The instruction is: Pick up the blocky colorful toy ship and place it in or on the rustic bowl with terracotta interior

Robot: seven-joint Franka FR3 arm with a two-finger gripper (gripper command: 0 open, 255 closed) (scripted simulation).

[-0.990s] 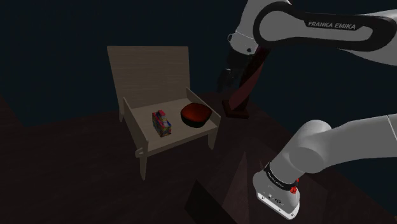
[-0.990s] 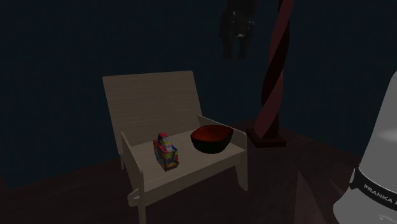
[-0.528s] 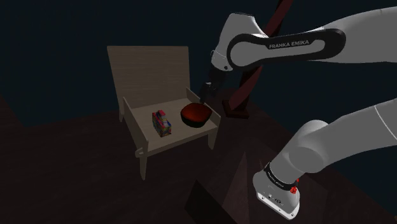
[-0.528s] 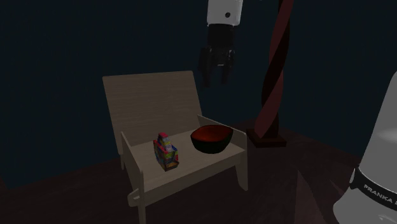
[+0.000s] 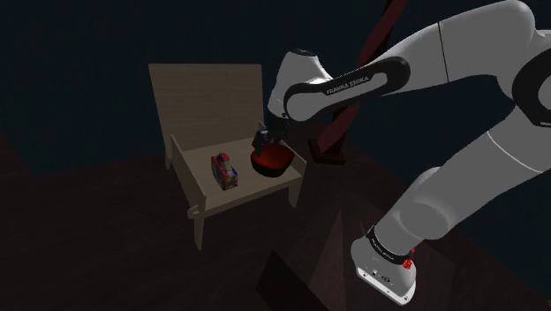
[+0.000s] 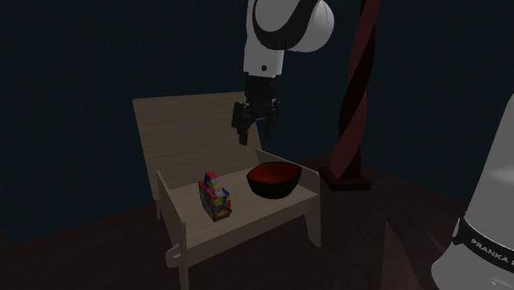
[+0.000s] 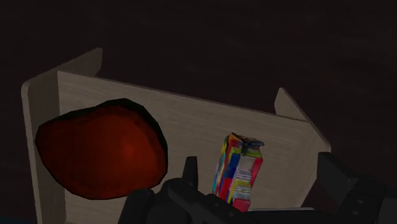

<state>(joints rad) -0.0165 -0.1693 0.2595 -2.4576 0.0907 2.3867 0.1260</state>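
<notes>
Found the toy ship [image 5: 225, 171] standing upright on the seat of a pale chair [image 5: 207, 93], a blocky stack of red, blue, yellow and green, touching nothing but the seat. Saw the bowl [image 5: 272, 162], dark outside and red inside, on the same seat just beside the toy ship, at about three o'clock from it in the shoulder view and nearer two o'clock in the second exterior view, the two apart. Caught the gripper [image 5: 262, 141] at the end of the white arm [image 5: 353, 84], hanging in the air above the seat near the bowl's rim on the toy ship's side, pointing downward. Read the fingers [image 7: 340, 181] as spread apart, with nothing clasped between them. Put the toy ship at about eight o'clock from the gripper in the shoulder view and about seven o'clock in the second exterior view, lower down and clear of it, no contact anywhere. Looking along the gripper in the wrist view, met the toy ship beyond the gap between the two fingers, closer to one than to the other, and the bowl's red hollow outside the gap, past that closer finger. Noted a twisted dark red post [image 6: 356, 99] on a square foot beside the chair, at about three o'clock from the bowl in both exterior views, on a dim reddish floor [image 5: 115, 230]
</notes>
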